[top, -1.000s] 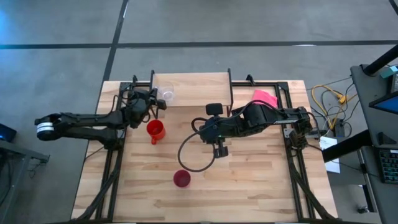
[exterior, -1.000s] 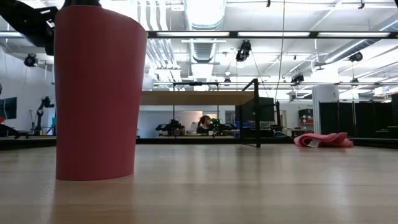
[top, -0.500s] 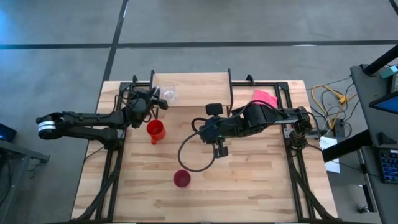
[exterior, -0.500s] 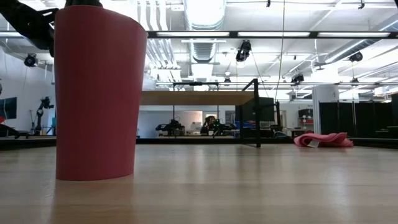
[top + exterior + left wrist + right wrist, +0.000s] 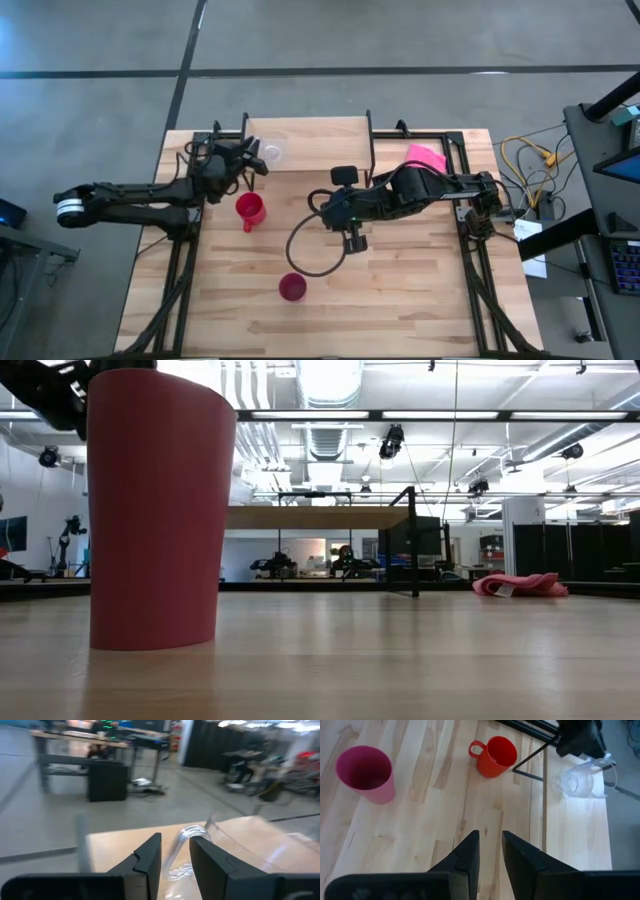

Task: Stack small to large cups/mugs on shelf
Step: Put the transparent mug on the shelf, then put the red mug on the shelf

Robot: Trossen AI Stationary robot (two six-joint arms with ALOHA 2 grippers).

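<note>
A small clear glass cup (image 5: 271,151) is at the left end of the shelf (image 5: 315,135), a light wooden top on black legs. My left gripper (image 5: 256,160) is part open at it; the cup also shows in the right wrist view (image 5: 581,780). A red-orange mug (image 5: 249,210) stands on the table in front of the shelf's left end. A magenta tumbler (image 5: 291,288) stands upright nearer the table's near edge and fills the left of the low view (image 5: 155,510). My right gripper (image 5: 353,241) is part open and empty above the table's middle. My left gripper has the glass cup's clear handle between its two parted fingers. The fingers come nearly level from the table's left side. The cup is over the shelf's left end; whether its base rests on the shelf top I cannot tell.
A pink cloth (image 5: 425,157) lies at the table's back right, beside the shelf. A black cable loop (image 5: 318,245) hangs from my right arm over the table's middle. Black frame rails (image 5: 185,270) run along the table's left and right sides.
My left gripper has shifted a little toward the table's far edge at the shelf's left end, and has opened a little at the glass cup. The mug and the tumbler have stayed in place.
</note>
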